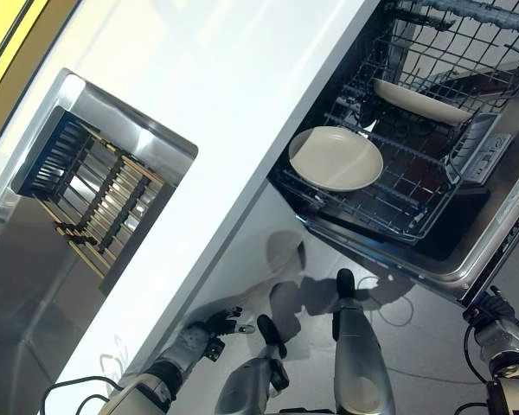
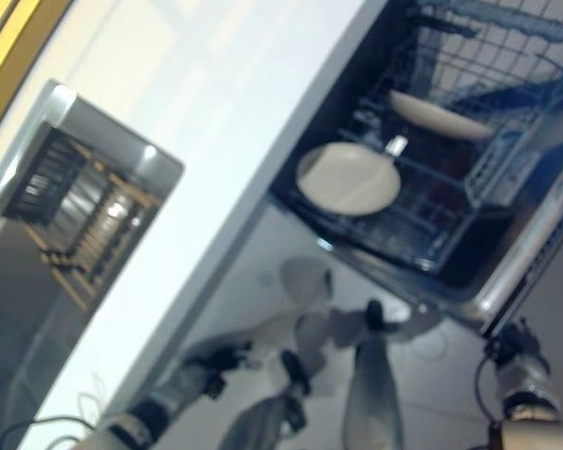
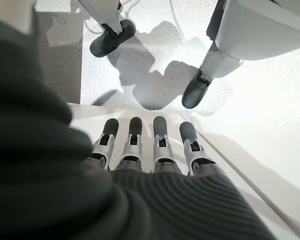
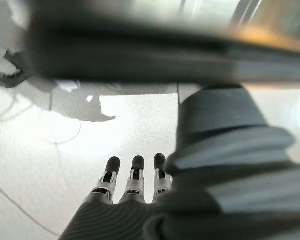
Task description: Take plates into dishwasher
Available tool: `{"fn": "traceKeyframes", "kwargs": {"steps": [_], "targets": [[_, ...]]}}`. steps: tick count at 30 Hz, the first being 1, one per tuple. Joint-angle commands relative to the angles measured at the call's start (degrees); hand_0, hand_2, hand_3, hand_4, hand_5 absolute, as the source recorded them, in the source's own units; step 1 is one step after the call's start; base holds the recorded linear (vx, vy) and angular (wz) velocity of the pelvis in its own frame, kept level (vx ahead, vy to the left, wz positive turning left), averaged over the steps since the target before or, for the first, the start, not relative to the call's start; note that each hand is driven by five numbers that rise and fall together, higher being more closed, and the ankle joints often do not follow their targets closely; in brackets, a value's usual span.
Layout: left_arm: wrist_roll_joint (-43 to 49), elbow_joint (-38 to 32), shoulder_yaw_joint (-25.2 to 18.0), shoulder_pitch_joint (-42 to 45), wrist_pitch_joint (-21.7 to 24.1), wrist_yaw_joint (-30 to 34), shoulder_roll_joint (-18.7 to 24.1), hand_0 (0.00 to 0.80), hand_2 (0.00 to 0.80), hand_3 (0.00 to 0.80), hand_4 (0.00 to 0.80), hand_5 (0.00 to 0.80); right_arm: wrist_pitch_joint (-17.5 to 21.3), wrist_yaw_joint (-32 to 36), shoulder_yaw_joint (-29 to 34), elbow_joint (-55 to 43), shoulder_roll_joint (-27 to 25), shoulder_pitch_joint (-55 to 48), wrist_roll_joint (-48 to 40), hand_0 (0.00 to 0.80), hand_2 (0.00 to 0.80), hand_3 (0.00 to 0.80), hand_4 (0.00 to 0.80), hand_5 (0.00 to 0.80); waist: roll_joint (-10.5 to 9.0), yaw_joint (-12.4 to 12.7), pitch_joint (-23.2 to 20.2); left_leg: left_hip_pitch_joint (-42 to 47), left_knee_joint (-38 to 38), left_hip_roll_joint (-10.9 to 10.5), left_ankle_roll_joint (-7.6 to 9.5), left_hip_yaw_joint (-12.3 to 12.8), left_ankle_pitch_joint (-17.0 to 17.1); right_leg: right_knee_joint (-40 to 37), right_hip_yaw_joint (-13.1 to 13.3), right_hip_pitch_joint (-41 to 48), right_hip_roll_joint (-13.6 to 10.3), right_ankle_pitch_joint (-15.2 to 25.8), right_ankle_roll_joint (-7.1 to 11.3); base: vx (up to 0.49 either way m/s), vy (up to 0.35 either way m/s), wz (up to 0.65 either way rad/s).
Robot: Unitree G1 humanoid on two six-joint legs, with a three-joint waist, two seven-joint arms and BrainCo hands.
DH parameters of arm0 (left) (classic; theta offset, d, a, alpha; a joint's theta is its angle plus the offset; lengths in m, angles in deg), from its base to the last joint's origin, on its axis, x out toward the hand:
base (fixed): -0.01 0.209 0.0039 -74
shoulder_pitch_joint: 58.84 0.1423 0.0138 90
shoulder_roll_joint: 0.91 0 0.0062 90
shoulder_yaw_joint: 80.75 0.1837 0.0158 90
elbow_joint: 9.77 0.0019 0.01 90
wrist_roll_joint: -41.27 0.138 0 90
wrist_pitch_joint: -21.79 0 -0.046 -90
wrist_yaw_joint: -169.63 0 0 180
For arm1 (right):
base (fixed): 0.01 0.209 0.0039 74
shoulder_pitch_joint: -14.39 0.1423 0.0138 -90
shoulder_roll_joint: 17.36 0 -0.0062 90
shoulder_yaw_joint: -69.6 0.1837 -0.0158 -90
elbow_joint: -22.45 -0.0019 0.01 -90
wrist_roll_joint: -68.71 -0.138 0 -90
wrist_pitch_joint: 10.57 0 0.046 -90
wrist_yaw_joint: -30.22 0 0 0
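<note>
Two plates [image 1: 336, 158] in dishwasher rack [image 1: 413, 204]

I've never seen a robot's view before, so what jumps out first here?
The open dishwasher at upper right, with one pale plate flat in its dark wire rack and another plate leaning behind. At left, a steel sink holds a slatted drying rack. Both hands hang empty, fingers straight.

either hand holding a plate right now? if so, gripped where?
Nothing held. Left hand and right hand hang empty, fingers straight. Both plates sit in the dishwasher rack.
</note>
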Motion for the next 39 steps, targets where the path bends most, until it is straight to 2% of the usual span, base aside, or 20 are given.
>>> {"fn": "traceKeyframes", "kwargs": {"steps": [1,5,8,14,17,20,24,29,34,39], "targets": [[0.0,4.1,-2.9,-3.5,0.6,-1.0,8.3,0.0,0.0,0.0,0.0,0.0,-0.7,-3.2,4.8,2.0,-0.9,1.1,-7.8,0.0,0.0,0.0,0.0,0.0,-4.35,-0.9,-1.8,-4.7,3.4,0.9,-0.9,0.0,3.2,-1.0,2.3,7.1,-1.5,-4.0,2.27,0.0,0.0,0.0],[0.2,4.2,-2.9,-3.4,0.9,-0.5,8.3,0.0,0.0,0.0,0.0,0.0,-3.6,-4.6,5.9,3.9,-0.8,0.0,-5.6,0.0,0.0,0.0,0.0,0.0,-4.39,-0.9,-2.2,-4.3,3.1,0.7,-0.84,0.1,3.1,-2.0,2.5,7.8,-1.5,-3.6,2.41,0.003,0.005,-0.01],[0.5,3.8,-2.9,-3.0,0.6,-0.6,8.0,0.0,0.0,0.0,0.0,0.0,-3.4,-3.5,6.0,3.6,-0.5,-0.8,-5.8,0.0,0.0,0.0,0.0,0.0,-4.58,-0.9,-2.4,-3.9,3.0,0.7,-0.8,0.2,3.1,-2.6,2.5,8.4,-1.5,-3.2,2.47,0.0,0.0,0.0],[2.5,3.7,-4.1,-1.4,0.4,-1.2,7.3,0.0,0.0,0.0,0.0,0.0,5.7,8.4,5.5,-5.8,3.0,-3.7,-7.4,0.0,0.0,0.0,0.0,0.0,-6.15,-1.8,-3.2,-2.3,1.6,0.5,-0.71,0.6,2.8,-6.1,3.4,10.4,-1.1,-1.5,3.07,0.028,0.032,-0.01],[2.8,3.7,-4.7,-0.5,0.3,-1.3,7.2,0.0,0.0,0.0,0.0,0.0,8.5,15.5,4.3,-11.0,5.2,-4.7,-5.9,0.0,0.0,0.0,0.0,0.0,-7.03,-2.1,-3.8,-1.4,1.0,0.5,-0.66,1.1,2.7,-7.8,3.6,11.4,-1.0,-0.7,3.53,0.051,0.046,-0.07],[3.2,4.3,-5.4,-0.1,0.3,-1.4,7.1,0.0,0.0,0.0,0.0,0.0,9.5,21.0,3.1,-14.7,6.1,-4.5,-5.2,0.0,0.0,0.0,0.0,0.0,-7.99,-2.1,-4.6,-0.8,0.8,0.6,-0.61,1.5,2.4,-8.9,3.7,12.1,-1.1,-0.1,3.92,0.067,0.038,-0.14],[3.8,4.0,-6.1,0.7,-0.2,-1.4,7.0,0.0,0.0,0.0,0.0,0.0,9.6,24.6,1.4,-19.7,7.2,-3.2,-7.7,0.0,0.0,0.0,0.0,0.0,-8.95,-1.3,-5.3,-0.5,1.6,0.9,-0.55,1.9,1.7,-9.7,2.9,12.8,-1.5,0.4,4.14,0.035,0.012,-0.19],[4.9,5.0,-6.7,2.6,0.1,-2.7,5.8,0.0,0.0,0.0,0.0,0.0,9.3,24.8,0.7,-25.5,9.1,-1.7,-11.5,0.0,0.0,0.0,0.0,0.0,-9.64,-0.6,-6.2,0.1,2.1,1.2,-0.83,2.8,1.2,-11.5,1.0,13.9,-2.3,1.6,4.59,0.03,0.022,-0.07],[5.7,4.6,-7.1,3.7,-0.8,-3.0,5.4,0.0,0.0,0.0,0.0,0.0,8.0,25.9,-1.1,-28.4,9.3,-0.9,-5.1,0.0,0.0,0.0,0.0,0.0,-9.78,0.0,-6.9,0.8,2.2,1.3,-0.73,3.3,1.0,-12.1,0.2,14.9,-2.8,1.9,4.77,0.032,0.021,-0.15],[6.9,4.1,-6.8,3.6,-1.2,-1.8,6.3,0.0,0.0,0.0,0.0,0.0,3.9,26.9,-3.7,-28.5,6.9,0.1,0.7,0.0,0.0,0.0,0.0,0.0,-10.35,0.7,-7.4,0.8,2.5,1.6,-0.59,2.5,0.9,-11.5,0.2,15.4,-2.9,1.4,4.76,0.016,-0.031,0.0]]}}
